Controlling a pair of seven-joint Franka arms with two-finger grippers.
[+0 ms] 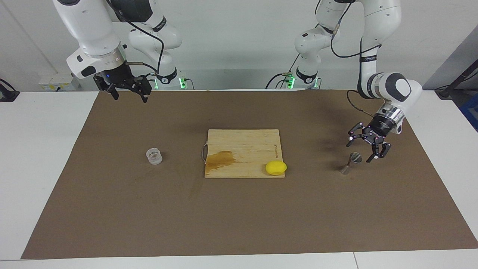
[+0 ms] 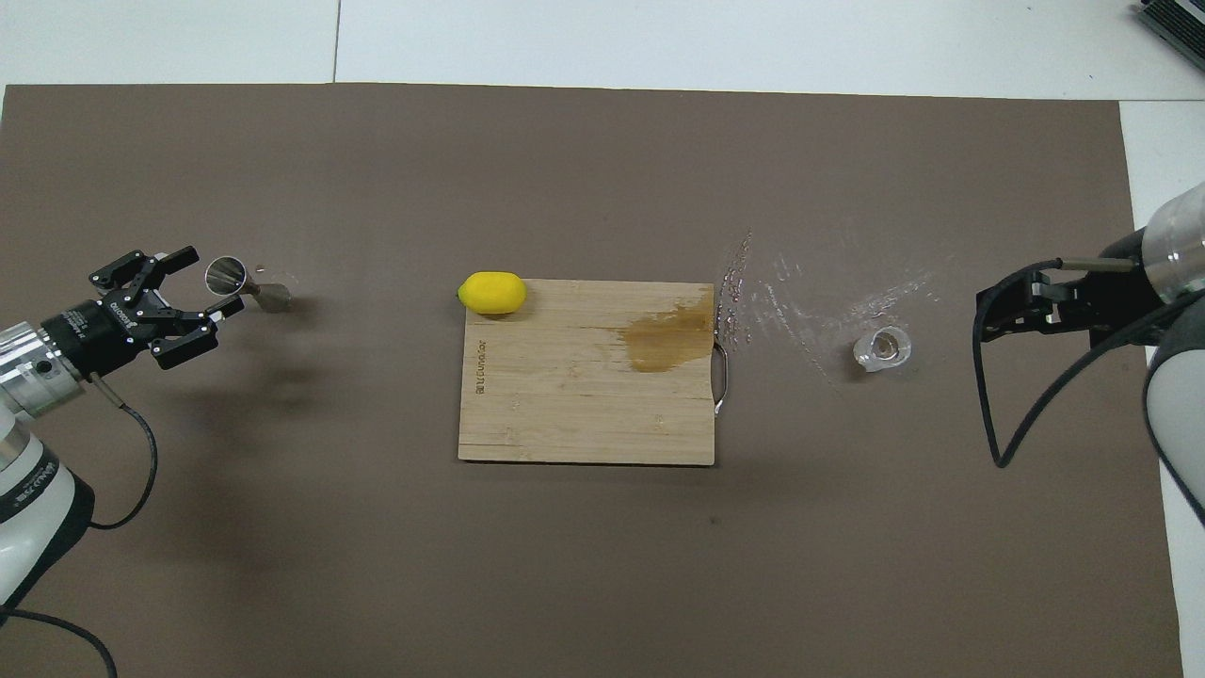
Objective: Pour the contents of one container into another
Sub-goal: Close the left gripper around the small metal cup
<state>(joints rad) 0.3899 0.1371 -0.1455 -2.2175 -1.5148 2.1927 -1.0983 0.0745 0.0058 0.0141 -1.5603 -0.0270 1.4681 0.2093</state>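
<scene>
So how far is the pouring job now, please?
Nothing is poured yet. The clear glass tumbler stands untouched toward the right arm's end, and the right gripper, open, waits high over the mat's edge. In hand: the left gripper, open, is right at the metal jigger, not gripping it. Left: grasp, lift the jigger, pour.

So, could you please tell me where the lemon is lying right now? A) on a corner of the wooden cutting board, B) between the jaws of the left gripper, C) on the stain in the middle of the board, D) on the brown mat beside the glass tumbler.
A: the lemon rests on a corner of the cutting board, at the end toward the left arm, apart from the stain and the glass tumbler.
</scene>
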